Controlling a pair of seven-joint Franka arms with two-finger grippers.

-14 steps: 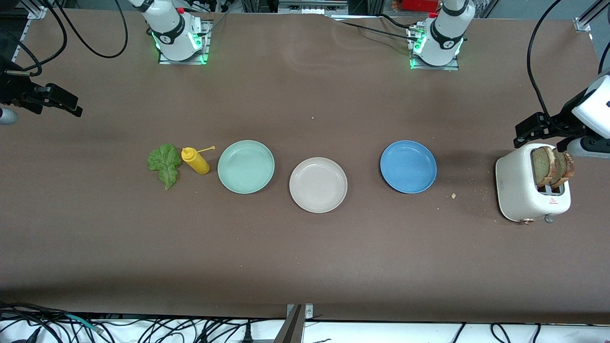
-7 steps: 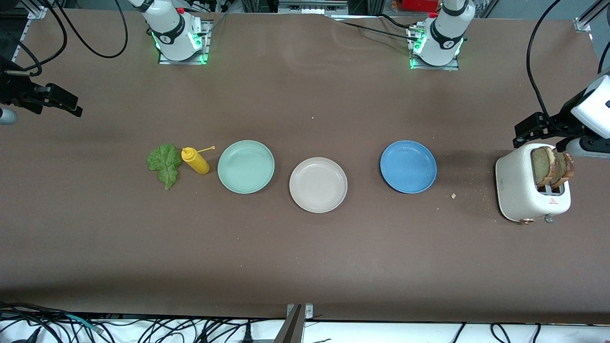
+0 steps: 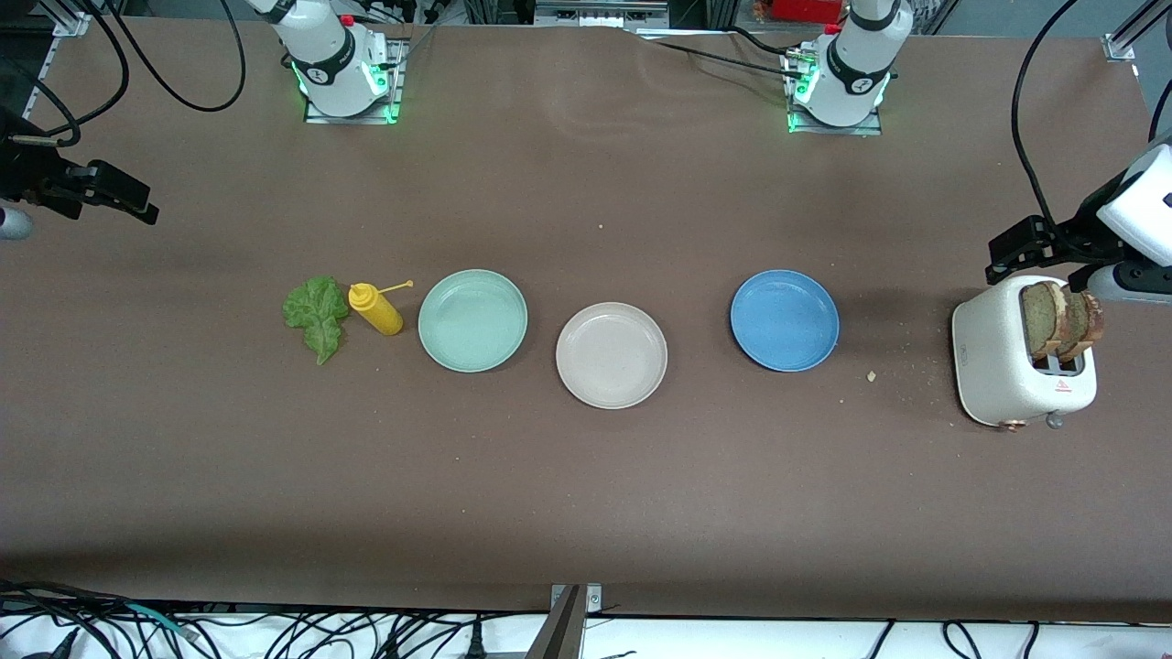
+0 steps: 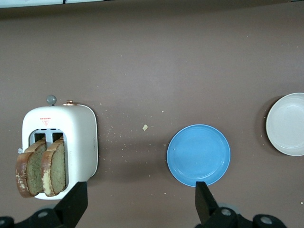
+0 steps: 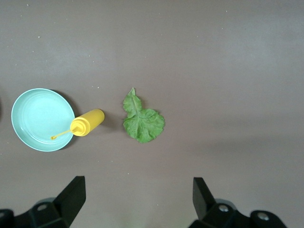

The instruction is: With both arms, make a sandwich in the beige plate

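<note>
Left gripper [image 4: 137,209]: fingers [image 4: 76,202] spread wide, nothing between them. It hangs in the air over the table at the left arm's end, above bare surface beside the white toaster [image 3: 1003,361]. In the left wrist view one finger sits just by the toaster's edge, the other by the rim of the blue plate [image 4: 198,155].

Two bread slices [image 3: 1058,318], tan with dark crusts, stand upright in the toaster slots, leaning slightly, side by side and touching. Crumbs lie scattered on the table [image 3: 586,494] between toaster and blue plate.

Right gripper [image 5: 135,202]: fingers [image 5: 73,194] released, wide apart, holding nothing. It hangs over the table at the right arm's end. The lettuce leaf [image 5: 141,119] lies flat on the table, roughly midway between the two fingers but well apart from them.

A yellow squeeze bottle [image 3: 375,308] lies on its side just beside the leaf, with its nozzle strap reaching toward the mint-green plate [image 3: 472,320].

Beige plate [image 3: 612,355]: bare, on the table between the mint-green and blue plates, slightly nearer the front camera than both, well apart from both grippers' fingers.
</note>
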